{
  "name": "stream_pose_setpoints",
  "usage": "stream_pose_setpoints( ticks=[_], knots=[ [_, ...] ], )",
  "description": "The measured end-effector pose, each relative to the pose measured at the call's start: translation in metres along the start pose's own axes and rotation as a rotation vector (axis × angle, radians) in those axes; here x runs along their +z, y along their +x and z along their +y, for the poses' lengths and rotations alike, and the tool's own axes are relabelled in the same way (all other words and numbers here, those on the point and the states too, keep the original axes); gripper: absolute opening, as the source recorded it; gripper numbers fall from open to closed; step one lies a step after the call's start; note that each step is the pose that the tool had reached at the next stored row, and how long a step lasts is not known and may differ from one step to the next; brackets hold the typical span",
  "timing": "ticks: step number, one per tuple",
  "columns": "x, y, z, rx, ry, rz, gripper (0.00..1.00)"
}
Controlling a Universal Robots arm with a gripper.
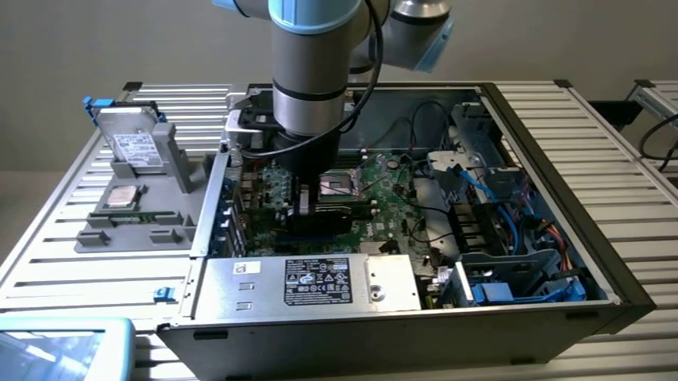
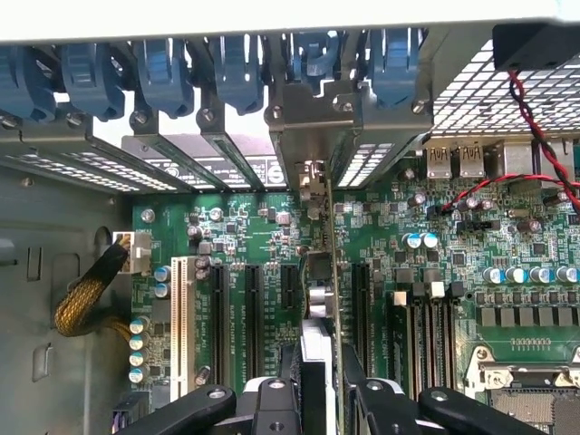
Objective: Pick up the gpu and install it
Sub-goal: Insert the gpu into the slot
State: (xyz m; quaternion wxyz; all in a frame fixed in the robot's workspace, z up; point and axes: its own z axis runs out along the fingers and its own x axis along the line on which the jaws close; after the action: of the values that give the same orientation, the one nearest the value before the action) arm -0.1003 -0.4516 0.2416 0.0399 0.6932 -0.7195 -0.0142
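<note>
The slatted aluminium counter (image 1: 593,127) carries an open black steel computer case (image 1: 424,341), lying on its side so that the board inside faces up and can be reached from above. The grey and light-blue robot arm (image 1: 310,79) reaches straight down into the case, over the end of the green motherboard (image 2: 507,245) that lies towards the exterior view's left. Outside the case, on the exterior view's left, a grey plastic parts holder (image 1: 127,226) props up a silver white-labelled hard drive (image 1: 135,147), well apart from the work.

The gpu (image 2: 319,272), a thin green card with a silver end bracket, stands on edge above the motherboard, seen edge-on in the wrist view. It sits between two of the long black expansion slots (image 2: 251,308), its bracket end towards the rear wall, probably to line the card up with a slot. Whether its lower edge touches a slot I cannot tell.

The black pincer (image 2: 317,399) is closed down onto the card, one finger on each face, which keeps it upright. A row of blue plastic retaining clips (image 2: 240,68) lines the rear wall beyond.
</note>
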Motion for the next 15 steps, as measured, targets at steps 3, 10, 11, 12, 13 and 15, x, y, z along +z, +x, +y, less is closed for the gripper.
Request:
stream_pose_setpoints(
  ticks=[3, 10, 11, 12, 13, 15],
  knots=[
    [0.0, 0.0, -0.0001, 0.003, -0.0001, -0.0001, 0.28],
    [0.0, -0.0004, -0.0001, 0.003, -0.0001, 0.0, 0.28],
    [0.0, -0.0004, 0.0, 0.003, -0.0001, 0.0, 0.28],
    [0.0, -0.0003, -0.0001, 0.003, -0.0001, 0.0, 0.28],
    [0.0, -0.0004, 0.0, 0.003, -0.0001, 0.0, 0.28],
    [0.0, -0.0004, 0.0, 0.003, -0.0002, 0.0001, 0.28]
  ],
)
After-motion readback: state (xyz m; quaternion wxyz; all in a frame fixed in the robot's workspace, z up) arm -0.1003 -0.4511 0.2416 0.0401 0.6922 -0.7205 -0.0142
